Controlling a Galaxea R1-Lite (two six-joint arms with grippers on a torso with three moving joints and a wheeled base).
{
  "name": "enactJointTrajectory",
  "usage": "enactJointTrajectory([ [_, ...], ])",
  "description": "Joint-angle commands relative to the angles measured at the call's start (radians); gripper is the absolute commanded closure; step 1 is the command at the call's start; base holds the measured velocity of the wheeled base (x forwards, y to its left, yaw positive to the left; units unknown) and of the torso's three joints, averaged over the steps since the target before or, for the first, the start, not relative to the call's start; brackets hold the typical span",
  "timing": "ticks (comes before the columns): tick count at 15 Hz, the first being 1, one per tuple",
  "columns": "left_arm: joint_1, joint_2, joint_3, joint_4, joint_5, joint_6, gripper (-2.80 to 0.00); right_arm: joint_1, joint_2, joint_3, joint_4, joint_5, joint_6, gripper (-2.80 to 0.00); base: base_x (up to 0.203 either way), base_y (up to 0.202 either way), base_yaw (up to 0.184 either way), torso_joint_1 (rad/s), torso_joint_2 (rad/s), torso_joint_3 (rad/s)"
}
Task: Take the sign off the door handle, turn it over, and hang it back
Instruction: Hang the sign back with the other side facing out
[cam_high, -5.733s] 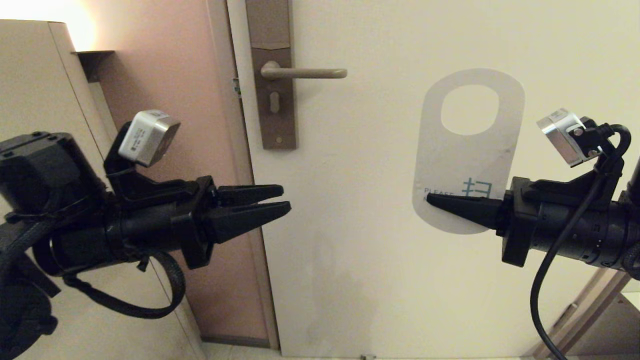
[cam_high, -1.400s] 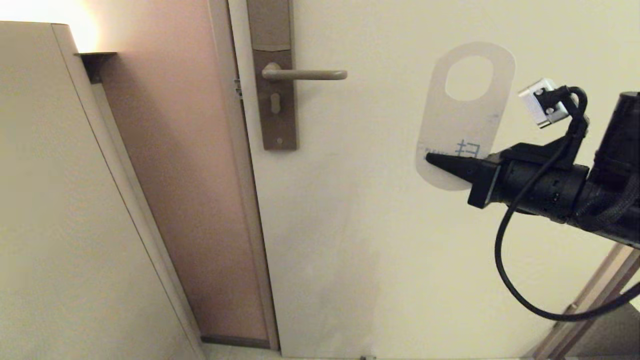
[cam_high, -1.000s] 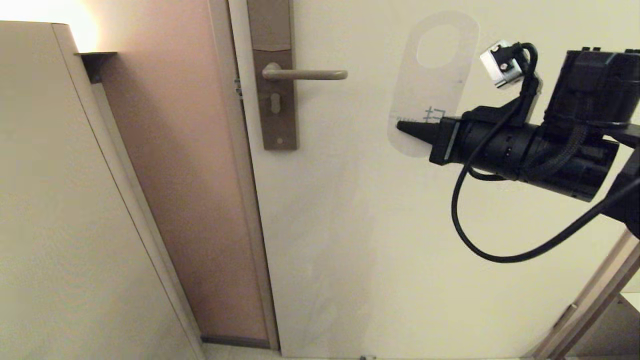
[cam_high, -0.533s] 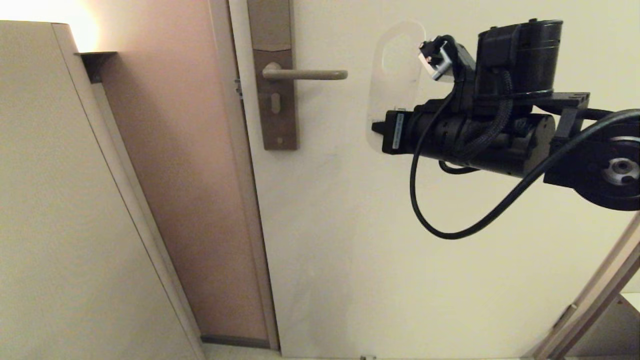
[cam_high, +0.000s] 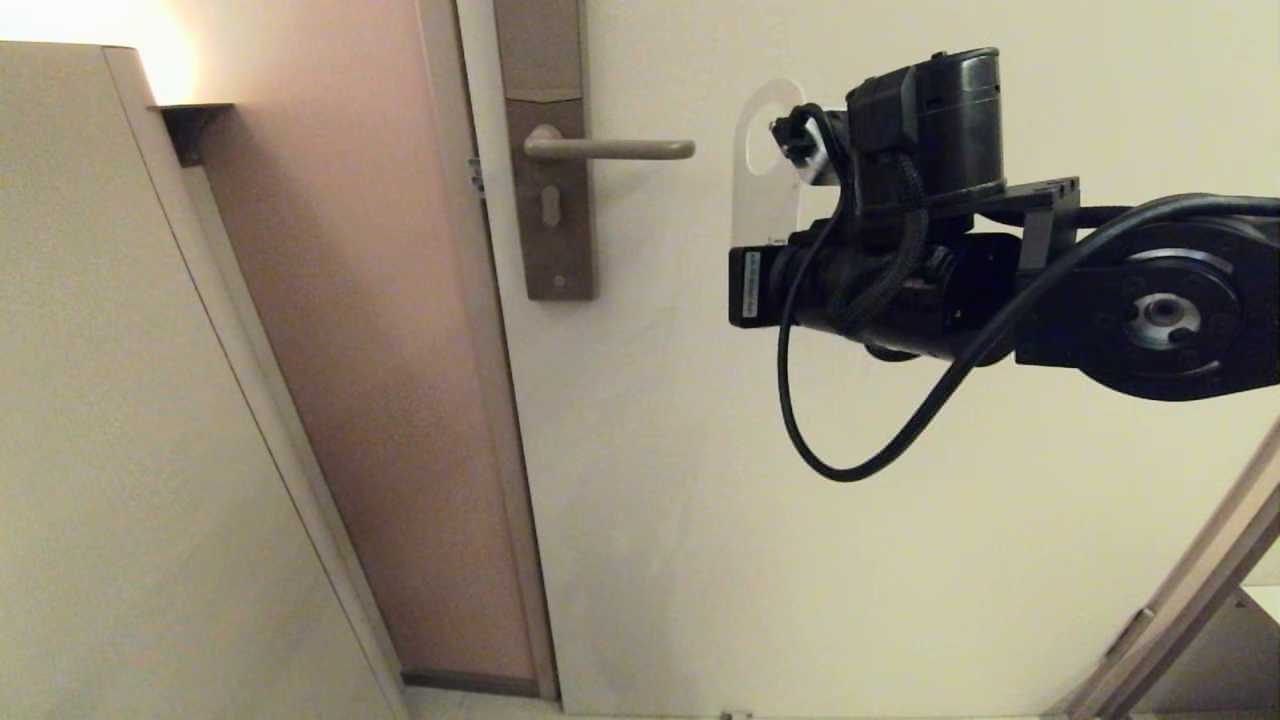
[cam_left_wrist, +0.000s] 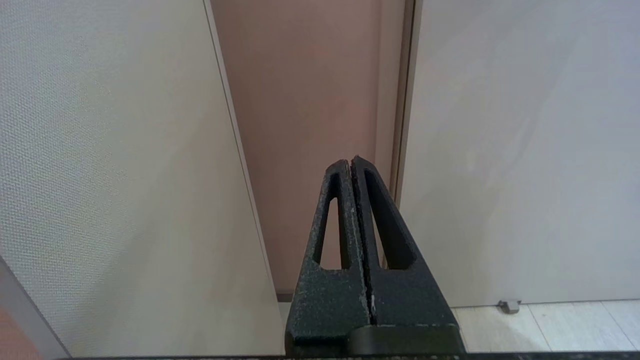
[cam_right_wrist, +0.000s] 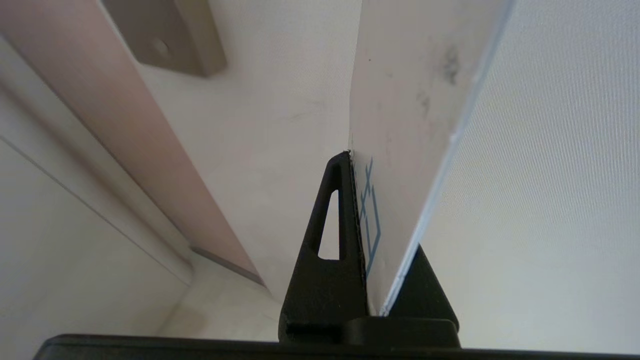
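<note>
Sign (cam_high: 763, 190) is off the door handle (cam_high: 608, 149) and held up in the air by the right tool (cam_right_wrist: 367, 240), just right of the lever's free end, not touching it as far as the head view shows. The tool is clamped shut on the card's lower end; the right wrist view shows the white face with blue print against one finger (cam_right_wrist: 330, 240) and the card standing up out of the pinch. In the head view the card is seen nearly edge-on, upright, its oval hole at about lever height. The arm's wrist blocks the lower part of the card there.

Progress, judged from this: removal done, turn-over looks done or nearly done since the white, blue-lettered face is the one seen. Left to do: slide the hole over the lever tip toward the left, let the card settle on the handle, release. Hole and lever tip look roughly level, so mostly a sideways move left.

Left tool (cam_left_wrist: 352, 235) is out of the head view, fingers pressed together, holding nothing, parked low facing the door frame (cam_left_wrist: 400, 150).
</note>
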Motion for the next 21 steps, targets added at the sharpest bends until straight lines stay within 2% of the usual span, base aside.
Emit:
enactJointTrajectory([
  [1, 0.0, 0.001, 0.0, 0.0, 0.0, 0.0, 0.0, 0.011, 0.019, -0.015, 0.009, -0.029, 0.0, 0.0, 0.0, 0.0, 0.0, 0.0, 0.0, 0.0],
  [3, 0.0, 0.001, 0.0, 0.0, 0.0, 0.0, 0.0, 0.028, 0.049, -0.045, 0.026, -0.099, 0.002, 0.0, 0.0, 0.0, 0.0, 0.0, 0.0, 0.0],
  [8, 0.0, 0.001, 0.0, 0.0, 0.0, 0.0, 0.0, 0.069, 0.119, -0.163, 0.062, -0.204, 0.014, 0.0, 0.0, 0.0, 0.0, 0.0, 0.0, 0.0],
  [18, 0.0, 0.001, 0.0, 0.0, 0.0, 0.0, 0.0, 0.144, 0.304, -0.382, 0.074, -0.378, 0.03, 0.0, 0.0, 0.0, 0.0, 0.0, 0.0, 0.0],
  [21, 0.0, 0.001, 0.0, 0.0, -0.001, 0.0, 0.0, 0.149, 0.332, -0.403, 0.074, -0.391, 0.031, 0.0, 0.0, 0.0, 0.0, 0.0, 0.0, 0.0],
])
